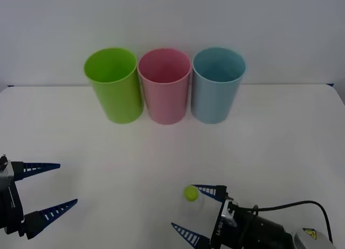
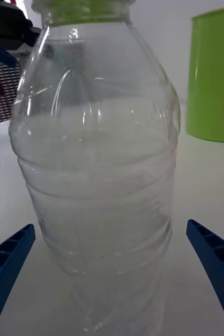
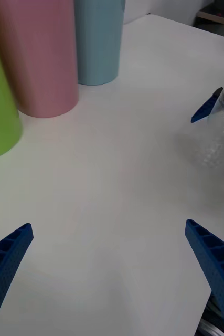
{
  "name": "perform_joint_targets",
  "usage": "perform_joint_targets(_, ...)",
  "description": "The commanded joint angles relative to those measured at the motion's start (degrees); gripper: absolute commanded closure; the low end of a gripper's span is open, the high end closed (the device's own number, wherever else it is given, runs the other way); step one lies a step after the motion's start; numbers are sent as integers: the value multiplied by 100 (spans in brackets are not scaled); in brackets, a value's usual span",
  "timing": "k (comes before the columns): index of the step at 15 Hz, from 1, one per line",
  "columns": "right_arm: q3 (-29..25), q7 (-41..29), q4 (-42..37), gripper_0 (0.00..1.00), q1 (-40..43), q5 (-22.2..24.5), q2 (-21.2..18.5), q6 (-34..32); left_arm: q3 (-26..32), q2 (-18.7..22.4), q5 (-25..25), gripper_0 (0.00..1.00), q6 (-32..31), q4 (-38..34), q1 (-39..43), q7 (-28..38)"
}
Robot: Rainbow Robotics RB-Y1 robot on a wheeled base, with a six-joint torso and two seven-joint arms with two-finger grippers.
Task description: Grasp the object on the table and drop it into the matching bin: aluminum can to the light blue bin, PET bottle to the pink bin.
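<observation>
Right claw point(image 1: 197, 211) spread wide around PET bottle point(image 1: 192, 194) (upright, untouched), left claw point(image 1: 54, 188) wide, idle.

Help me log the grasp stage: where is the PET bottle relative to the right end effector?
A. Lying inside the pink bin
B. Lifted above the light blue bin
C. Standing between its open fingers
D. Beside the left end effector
C: the PET bottle stands on the table between the open fingers of the right end effector.

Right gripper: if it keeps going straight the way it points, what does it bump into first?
Probably the PET bottle: it stands between the open jaws of the right gripper, straight ahead and very close. The lime-green cup lies farther off to the side.
</observation>
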Motion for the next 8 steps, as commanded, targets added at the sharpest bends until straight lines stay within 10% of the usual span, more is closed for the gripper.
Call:
perform_joint_targets(1,59,35,-2,26,-6,-87,0,43,0,0,0,0,0,0,0,0)
perform_joint_targets(2,68,44,6,92,-15,-158,0,52,0,0,0,0,0,0,0,0)
perform_joint_targets(8,76,114,-2,100,-24,-228,0,52,0,0,0,0,0,0,0,0)
